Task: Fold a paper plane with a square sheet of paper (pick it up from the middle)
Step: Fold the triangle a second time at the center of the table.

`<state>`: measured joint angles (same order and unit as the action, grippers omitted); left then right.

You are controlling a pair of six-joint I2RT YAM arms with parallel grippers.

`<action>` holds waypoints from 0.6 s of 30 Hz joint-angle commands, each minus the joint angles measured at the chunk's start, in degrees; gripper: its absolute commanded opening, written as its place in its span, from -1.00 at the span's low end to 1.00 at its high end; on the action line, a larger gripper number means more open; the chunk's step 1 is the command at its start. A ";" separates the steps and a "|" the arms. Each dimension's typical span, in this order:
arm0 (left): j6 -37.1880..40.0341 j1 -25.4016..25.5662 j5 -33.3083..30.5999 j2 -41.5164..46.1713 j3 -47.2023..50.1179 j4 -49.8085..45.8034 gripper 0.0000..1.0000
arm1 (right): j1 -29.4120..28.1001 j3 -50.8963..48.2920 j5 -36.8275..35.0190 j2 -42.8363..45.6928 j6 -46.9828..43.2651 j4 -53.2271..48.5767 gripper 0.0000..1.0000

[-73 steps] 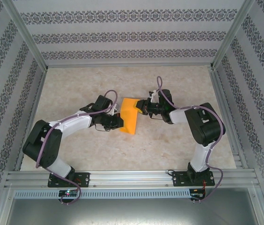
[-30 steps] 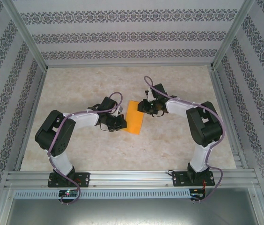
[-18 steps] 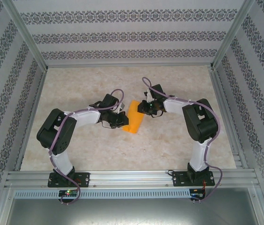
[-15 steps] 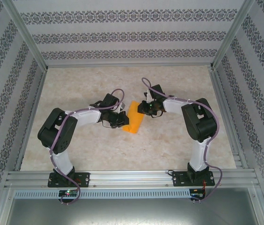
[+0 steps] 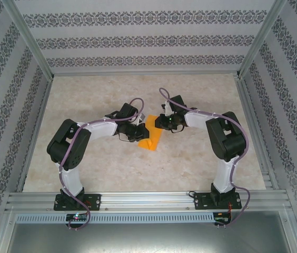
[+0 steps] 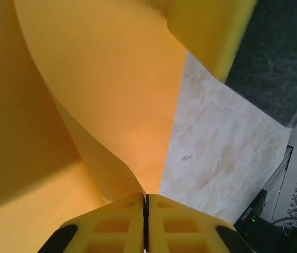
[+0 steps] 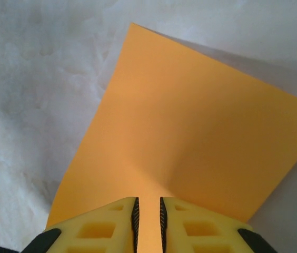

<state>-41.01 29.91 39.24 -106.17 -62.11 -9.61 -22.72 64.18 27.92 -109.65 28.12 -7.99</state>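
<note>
Left pincer (image 6: 145,203): clamping curled thin bright orange paper sheet (image 6: 111,105)
Right pincer (image 7: 148,211): slightly open over the paper
Surface: pale marbled tabletop (image 5: 190,158) below
Room: patterned wallpaper walls (image 5: 138,42) beyond

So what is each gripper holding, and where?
Only one holds the orange paper: left gripper pinches its curled-up edge, right gripper is slightly open over the paper, holding nothing.
</note>
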 commanded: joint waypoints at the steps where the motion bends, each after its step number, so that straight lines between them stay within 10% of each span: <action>1: 0.28 0.94 1.19 -0.89 -1.17 -1.33 -0.77 | 0.24 -1.69 0.73 4.24 -1.08 -0.36 -0.54; 18: -0.10 2.35 1.46 -3.75 -4.03 -1.57 -0.76 | -1.54 -8.15 1.60 5.65 2.98 3.69 -0.64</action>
<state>-41.04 31.55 40.12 -109.43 -64.64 -9.82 -23.53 56.71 28.16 -102.91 30.26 -6.39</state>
